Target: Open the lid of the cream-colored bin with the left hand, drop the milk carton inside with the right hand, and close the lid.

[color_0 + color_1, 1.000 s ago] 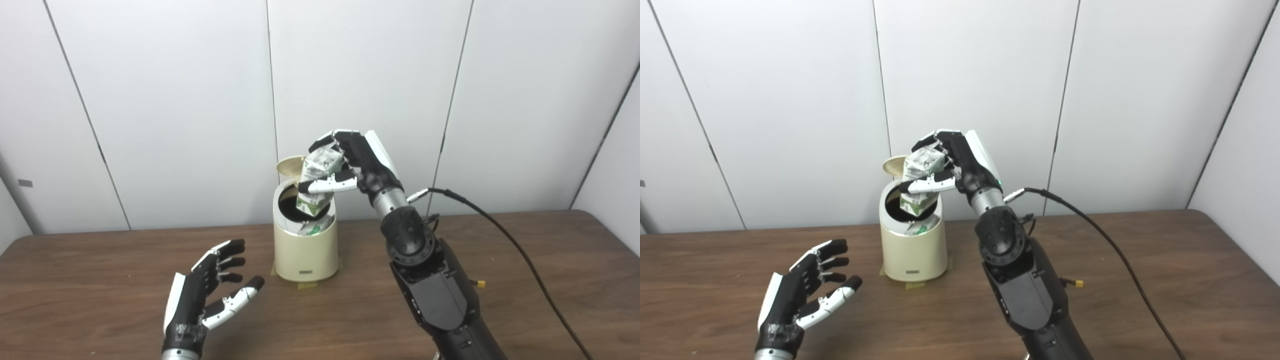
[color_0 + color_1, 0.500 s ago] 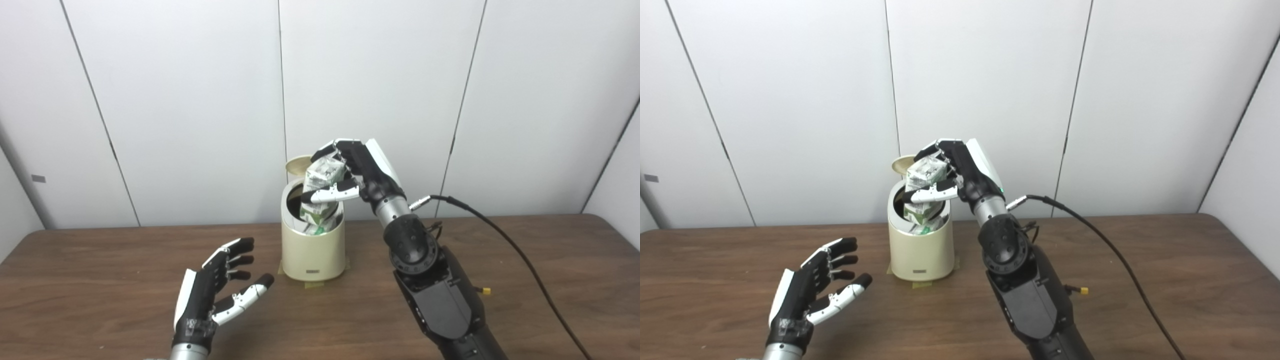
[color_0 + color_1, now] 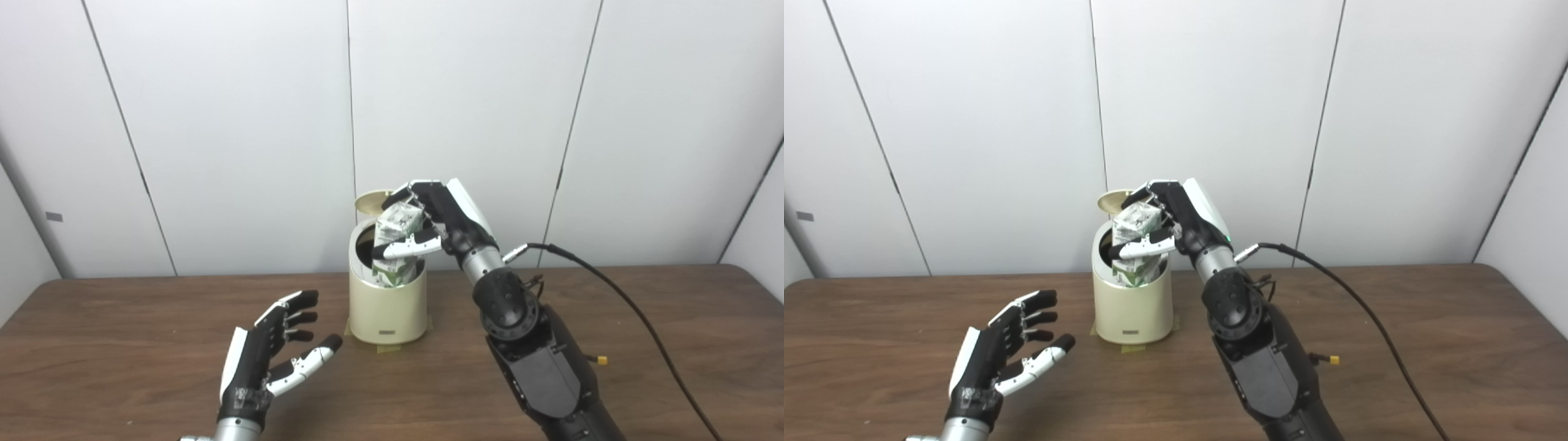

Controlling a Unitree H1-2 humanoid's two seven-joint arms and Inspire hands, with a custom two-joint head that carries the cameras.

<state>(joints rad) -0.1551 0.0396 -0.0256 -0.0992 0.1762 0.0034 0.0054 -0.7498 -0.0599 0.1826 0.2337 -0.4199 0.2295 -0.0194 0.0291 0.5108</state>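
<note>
The right robot hand (image 3: 438, 223) grips the upright milk carton (image 3: 397, 242), its lower end inside the open cream bin (image 3: 387, 306) directly below; the left robot hand (image 3: 269, 358) hovers open, empty.

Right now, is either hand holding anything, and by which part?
The right hand grips the green-and-white milk carton by its upper half, over the cream-colored bin. The left hand holds nothing.
</note>
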